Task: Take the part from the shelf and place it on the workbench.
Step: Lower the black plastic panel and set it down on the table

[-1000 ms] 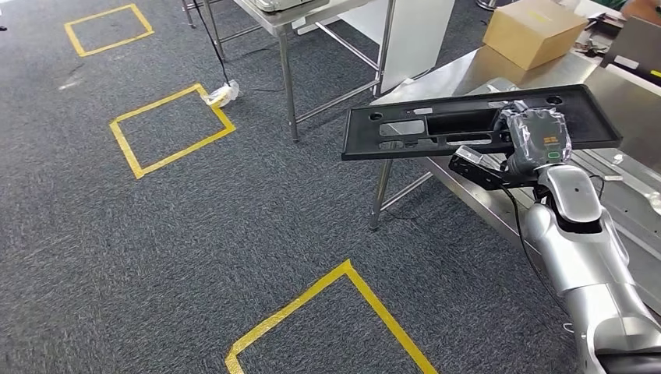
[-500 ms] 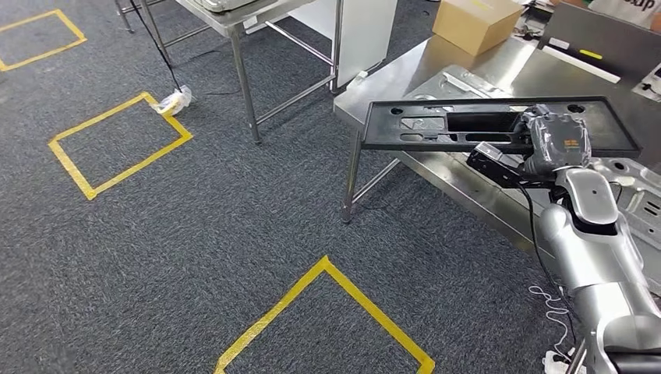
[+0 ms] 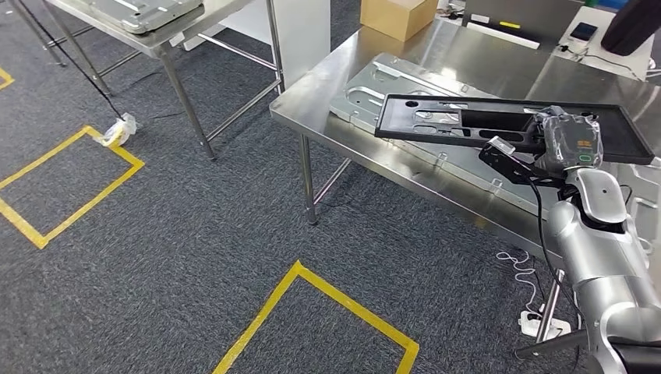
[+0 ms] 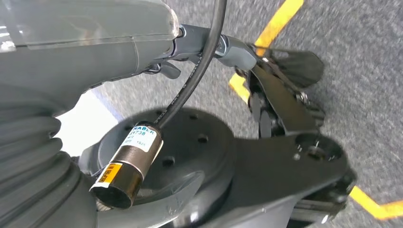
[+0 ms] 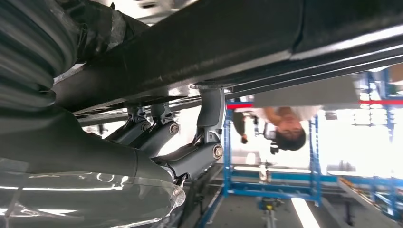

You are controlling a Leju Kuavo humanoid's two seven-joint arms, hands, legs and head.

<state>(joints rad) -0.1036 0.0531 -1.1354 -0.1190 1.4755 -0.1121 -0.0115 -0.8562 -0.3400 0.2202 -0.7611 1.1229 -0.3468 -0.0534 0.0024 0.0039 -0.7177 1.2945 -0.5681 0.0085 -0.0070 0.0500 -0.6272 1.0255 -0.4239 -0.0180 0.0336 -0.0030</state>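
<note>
Part (image 3: 468,123) above steel workbench (image 3: 335,93), grey carpet (image 3: 195,241)

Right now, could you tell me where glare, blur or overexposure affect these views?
Head view: sharp, with soft reflections on the steel workbench. Right wrist view: background blown out white behind the black part; the right hand is close and dim. Left wrist view: carpet blurred behind.
</note>
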